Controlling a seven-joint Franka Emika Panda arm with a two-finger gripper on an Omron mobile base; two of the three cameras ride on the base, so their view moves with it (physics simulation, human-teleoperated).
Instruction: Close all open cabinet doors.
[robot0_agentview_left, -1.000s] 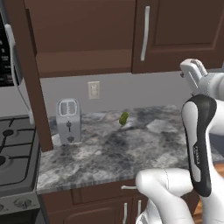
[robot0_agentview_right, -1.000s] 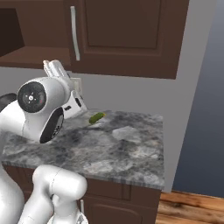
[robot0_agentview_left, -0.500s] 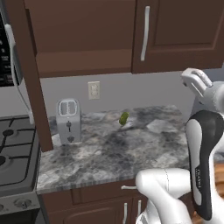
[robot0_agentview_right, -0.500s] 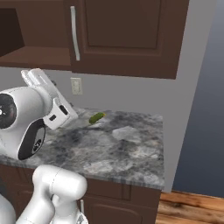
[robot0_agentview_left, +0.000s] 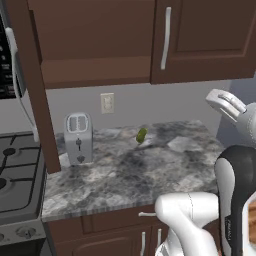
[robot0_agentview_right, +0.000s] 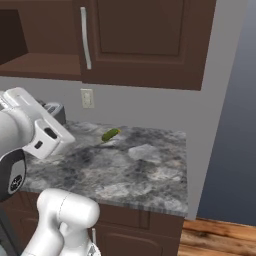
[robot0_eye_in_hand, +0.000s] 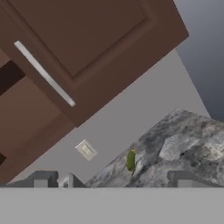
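Matt dark-brown wooden cabinet doors (robot0_agentview_left: 200, 40) — brushed silver handles — mottled grey stone countertop (robot0_agentview_left: 135, 175)

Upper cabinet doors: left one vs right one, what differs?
The left door stands swung open, edge-on to the left base camera, baring the shelf; the right door is shut flush, its panel facing out. Left reaches down before the toaster; right ends above the backsplash. Both are dark brown with silver bar handles.

Legible text, labels, brands, numbers, signs: only "FRANKA" on the robot arm. Microwave control panel (robot0_agentview_left: 6, 70): pale marks, too blurred to read. Toaster (robot0_agentview_left: 78, 137) front: small dark controls, unlettered. Wall outlet (robot0_agentview_left: 107, 102): plain plate, unmarked.
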